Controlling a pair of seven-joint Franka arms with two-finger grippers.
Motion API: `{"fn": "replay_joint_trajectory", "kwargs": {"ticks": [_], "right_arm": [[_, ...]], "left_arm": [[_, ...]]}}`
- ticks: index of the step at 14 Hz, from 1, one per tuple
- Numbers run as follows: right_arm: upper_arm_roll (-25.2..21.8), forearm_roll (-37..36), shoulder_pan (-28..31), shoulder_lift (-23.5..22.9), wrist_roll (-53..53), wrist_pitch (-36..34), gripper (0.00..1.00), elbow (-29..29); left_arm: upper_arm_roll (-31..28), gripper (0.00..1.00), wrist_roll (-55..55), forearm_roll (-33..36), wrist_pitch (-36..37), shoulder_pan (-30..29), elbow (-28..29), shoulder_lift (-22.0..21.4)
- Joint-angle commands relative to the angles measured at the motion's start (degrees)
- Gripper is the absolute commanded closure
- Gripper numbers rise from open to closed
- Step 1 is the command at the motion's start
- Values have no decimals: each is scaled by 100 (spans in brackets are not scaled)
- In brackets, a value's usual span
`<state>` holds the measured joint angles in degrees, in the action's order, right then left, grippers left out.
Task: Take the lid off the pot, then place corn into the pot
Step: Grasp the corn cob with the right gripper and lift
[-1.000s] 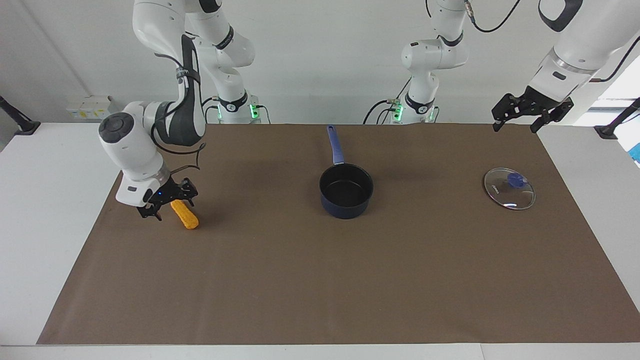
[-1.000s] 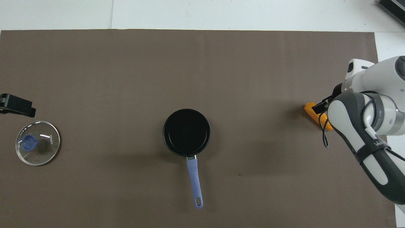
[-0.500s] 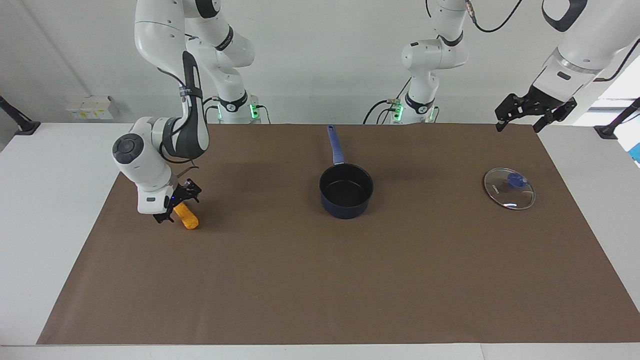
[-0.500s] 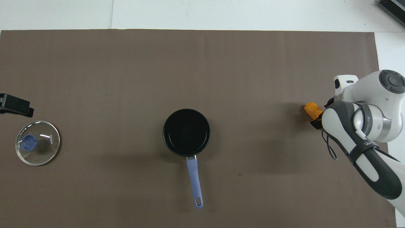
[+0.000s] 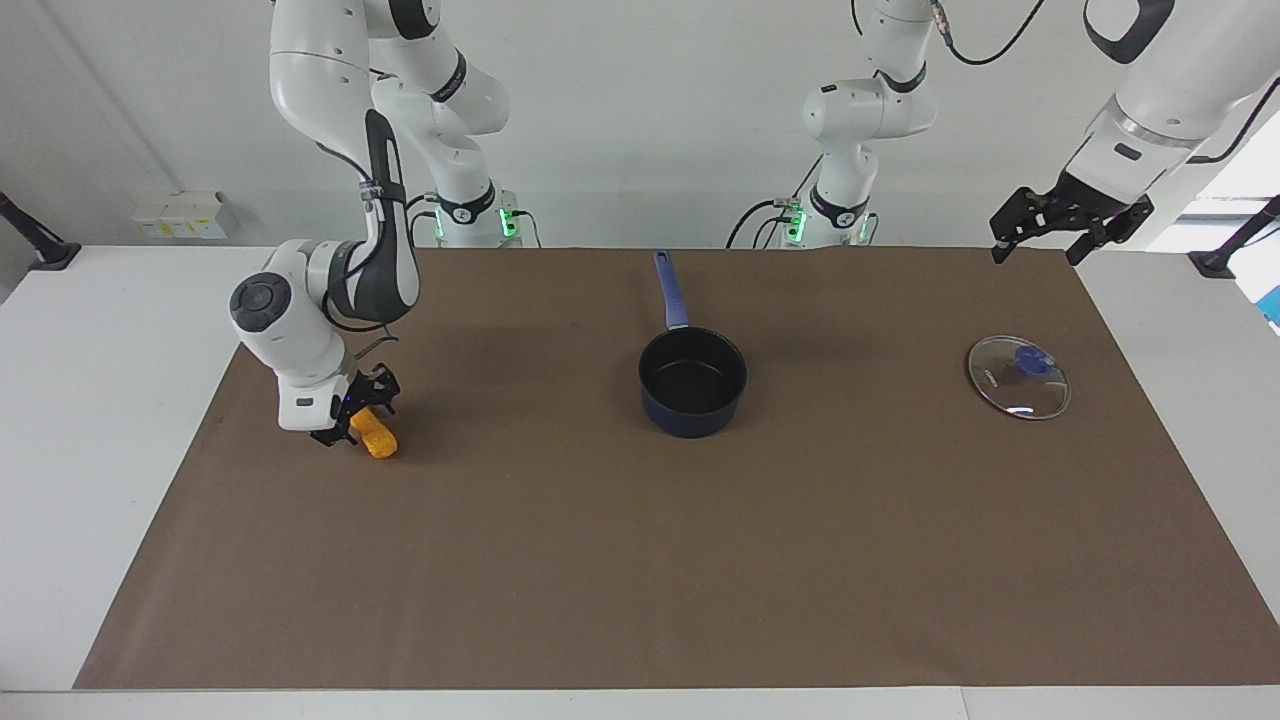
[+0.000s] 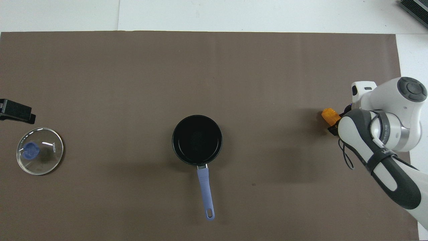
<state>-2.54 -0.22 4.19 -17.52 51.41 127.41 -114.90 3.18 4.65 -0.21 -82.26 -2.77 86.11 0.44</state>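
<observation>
The corn (image 5: 379,438) lies on the brown mat at the right arm's end of the table; only its tip shows in the overhead view (image 6: 329,114). My right gripper (image 5: 355,415) is down at the mat, open, with its fingers on either side of the corn's end nearer the robots. The pot (image 5: 692,380) stands open and empty mid-table (image 6: 197,139), handle toward the robots. The lid (image 5: 1018,376) lies flat on the mat at the left arm's end (image 6: 39,150). My left gripper (image 5: 1035,255) hangs open and empty, high over the middle of the mat's side edge, and waits.
The brown mat (image 5: 640,560) covers most of the white table. The right arm's wrist and forearm (image 6: 384,140) hang over the mat's edge and hide most of the corn from above. Small white boxes (image 5: 180,213) sit at the table's corner near the right arm's base.
My right gripper came down and turned over the corn, then settled around its end. The left gripper stayed still. Corn, pot and lid stayed where they were.
</observation>
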Motion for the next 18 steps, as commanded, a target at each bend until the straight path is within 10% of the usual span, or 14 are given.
{"fn": "replay_joint_trajectory", "kwargs": {"ticks": [1, 12, 18], "right_arm": [[8, 13, 64, -85, -174, 47, 100, 186], [95, -13, -928, 987, -4102, -1991, 100, 1425], [174, 119, -2482, 856, -6394, -2310, 100, 1761]], "left_arm": [[25, 0, -25, 65, 114, -22, -25, -53], [25, 0, -25, 65, 114, -31, -25, -53], [25, 0, -25, 65, 114, -31, -25, -53]]}}
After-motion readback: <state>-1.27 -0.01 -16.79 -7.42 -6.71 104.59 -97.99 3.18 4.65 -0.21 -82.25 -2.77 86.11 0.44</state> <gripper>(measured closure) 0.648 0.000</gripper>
